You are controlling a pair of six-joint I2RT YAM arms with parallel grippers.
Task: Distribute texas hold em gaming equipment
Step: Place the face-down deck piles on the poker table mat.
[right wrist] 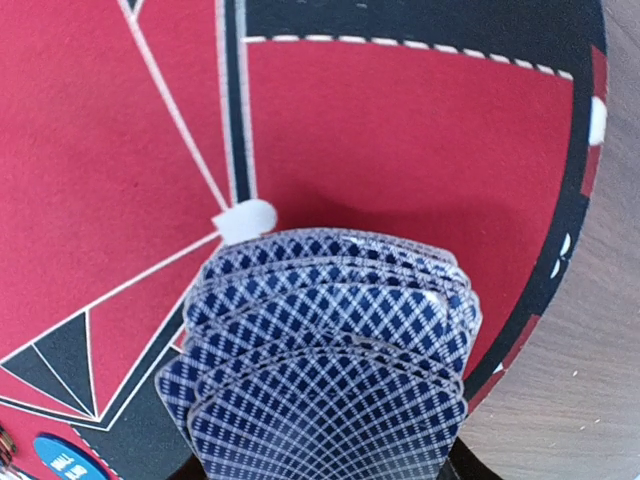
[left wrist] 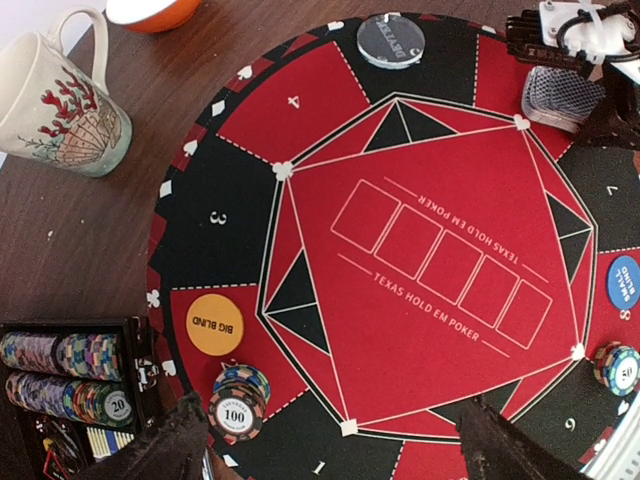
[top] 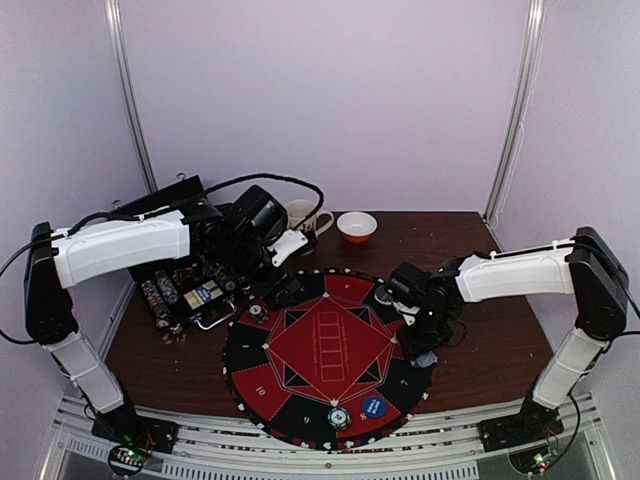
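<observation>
A round mat (top: 325, 350) lies in the middle of the counter (top: 490, 360). Just left of it, a case (left wrist: 80, 325) holds rows of chips (left wrist: 60, 355). Behind the mat stands a mug (left wrist: 60, 110), with a bowl (top: 357, 227) to its right. A deck of cards (right wrist: 320, 370) is over the mat's right edge. Chip stacks (left wrist: 238, 400) and discs (left wrist: 215, 324) sit around its rim.

there is one round felt mat (left wrist: 430, 250), one mug (left wrist: 62, 110), one orange bowl (left wrist: 150, 10) and one black case (left wrist: 70, 326) on the worktop (left wrist: 80, 240). three discs show: one orange disc (left wrist: 215, 324), one blue disc (left wrist: 622, 282) and one dark disc (left wrist: 391, 40), plus two chip stacks (left wrist: 237, 413) on the mat. the case shows four rows of chips (left wrist: 60, 355), and there is one fanned pack of cards (right wrist: 330, 350), too overlapped to count singly.
</observation>
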